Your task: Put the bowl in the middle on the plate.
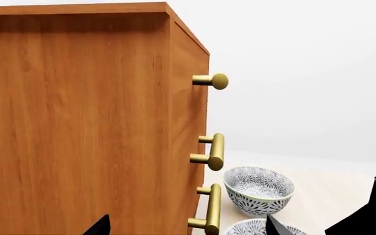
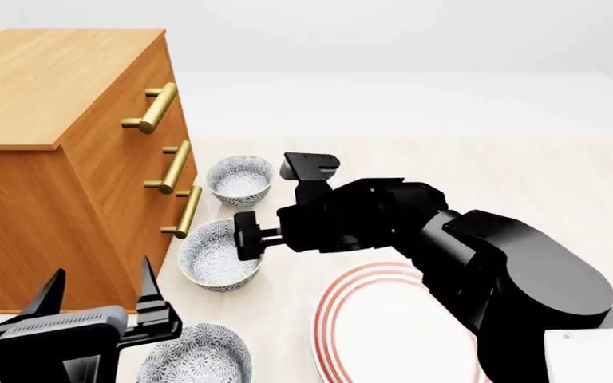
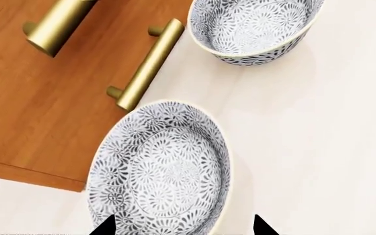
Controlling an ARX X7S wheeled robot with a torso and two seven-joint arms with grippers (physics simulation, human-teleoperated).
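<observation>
- Fingers (image 3: 258, 226) of R gripper (image 3: 182, 227) spread wide, straddling middle bowl's (image 2: 219, 255) near rim, not touching.
- L gripper (image 2: 99, 297) open, beside dresser (image 2: 41, 159).
- Bowl sits by dresser, plate (image 2: 376, 335) near.

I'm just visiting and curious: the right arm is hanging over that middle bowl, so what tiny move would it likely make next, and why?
Probably lower the right hand straight down so its fingers straddle the rim of the middle bowl. The hand looks open and sits just above that bowl, not yet touching it. The bowl must be gripped before it can go onto the plate, which lies bare beside it.
</observation>
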